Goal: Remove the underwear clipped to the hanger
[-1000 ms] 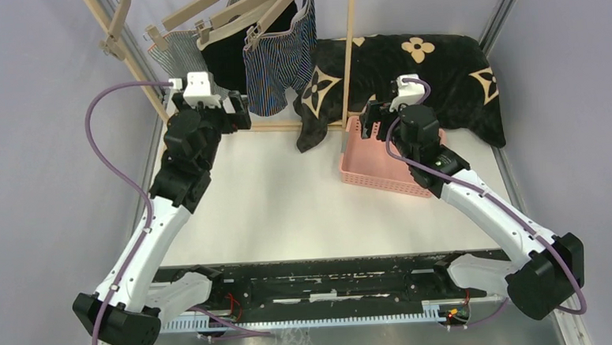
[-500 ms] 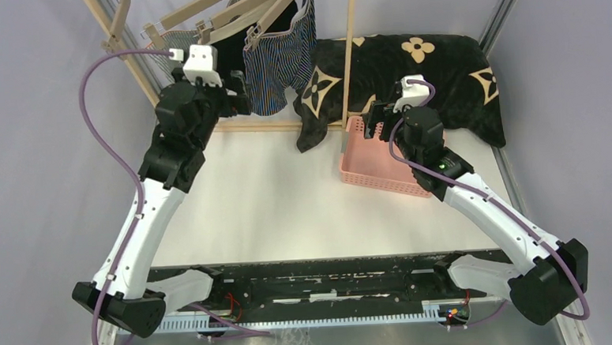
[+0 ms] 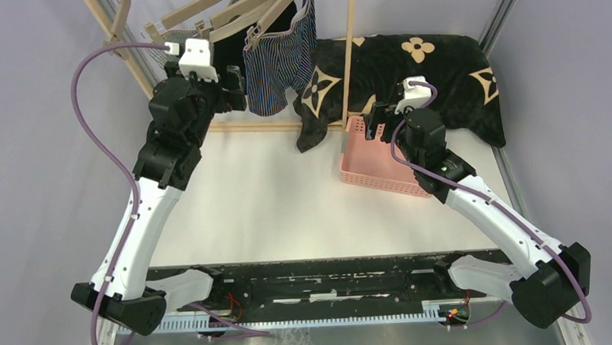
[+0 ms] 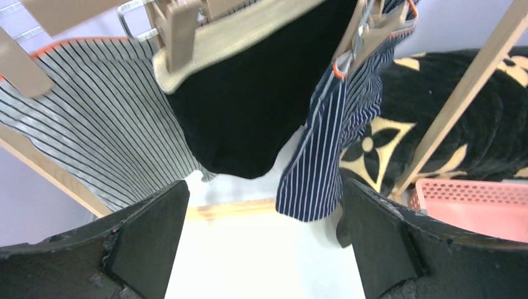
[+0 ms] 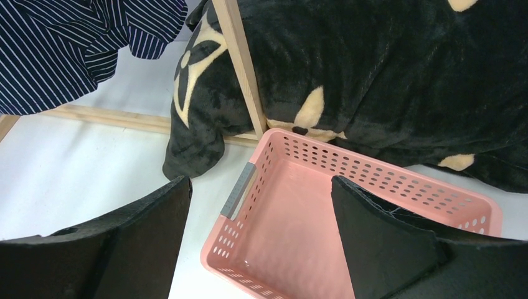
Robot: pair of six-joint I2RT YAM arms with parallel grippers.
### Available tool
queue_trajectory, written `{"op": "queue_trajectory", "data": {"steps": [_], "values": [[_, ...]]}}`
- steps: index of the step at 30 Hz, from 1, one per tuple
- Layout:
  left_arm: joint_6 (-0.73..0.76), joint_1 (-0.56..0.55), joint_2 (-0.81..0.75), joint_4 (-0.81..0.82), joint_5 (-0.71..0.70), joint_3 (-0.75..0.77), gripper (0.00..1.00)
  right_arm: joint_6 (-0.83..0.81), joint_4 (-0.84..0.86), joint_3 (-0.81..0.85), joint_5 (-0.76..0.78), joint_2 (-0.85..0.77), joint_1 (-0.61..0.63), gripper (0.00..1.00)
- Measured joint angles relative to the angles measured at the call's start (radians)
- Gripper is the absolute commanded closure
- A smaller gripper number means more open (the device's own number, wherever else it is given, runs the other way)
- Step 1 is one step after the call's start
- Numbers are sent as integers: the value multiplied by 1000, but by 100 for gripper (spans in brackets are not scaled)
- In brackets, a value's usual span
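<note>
Nothing has come off yet, as far as the pictures show: the whole job is ahead. Nearest, the white counter (image 3: 272, 198) carries no underwear. The pink basket (image 5: 373, 180) on its right side shows no cloth in the part that can be seen. The right claw (image 5: 260, 187) hangs over the basket's near left corner with its jaws spread wide and nothing between them, well apart from the clothes. The left claw (image 4: 264, 187) is raised toward the wooden rack at the back left, jaws as wide as they go and holding nothing. It looks up at the underwear from just below and in front without touching it. The rounded bottom of the black boxer shorts (image 4: 249, 106) sits almost midway between its fingers (image 4: 143, 243) and a little above and beyond them. This makes the black pair the likeliest first grab. The grey-white striped boxer shorts (image 4: 93, 124) hang to the left of the black pair, above the left finger. The navy striped boxer shorts (image 4: 324, 162) hang to the right, their hem reaching lowest, near the right finger. Higher up, each waistband is pinched in the clips of a wooden hanger (image 4: 180, 25), so three pairs are left to pull free. Beyond the rack's upright post (image 5: 240, 68) lies the black flowered blanket (image 5: 373, 75), draped behind the basket and no part of the job.
</note>
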Motion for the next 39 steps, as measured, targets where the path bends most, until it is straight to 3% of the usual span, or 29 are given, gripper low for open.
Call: {"op": "queue_trajectory", "data": {"steps": [11,14,18,20,24,31,39], "values": [[108,15,243,-136,-114,553,4,-8,0,-5,1,-12,0,9],[117,91,355,-261,-61,793,5,-8,-1,-5,0,-12,0,9],[113,295,529,-397,80,1109,6,-11,-1,-5,1,-12,0,9],[113,389,547,-437,142,1107,7,-14,-1,-5,1,-11,0,9],[113,492,514,-452,240,929,6,-18,-1,-5,0,-6,0,9],[114,518,487,-407,381,719,8,-17,-1,-5,-13,11,0,9],[114,518,359,-248,402,546,7,-17,0,-5,-35,14,0,9]]}}
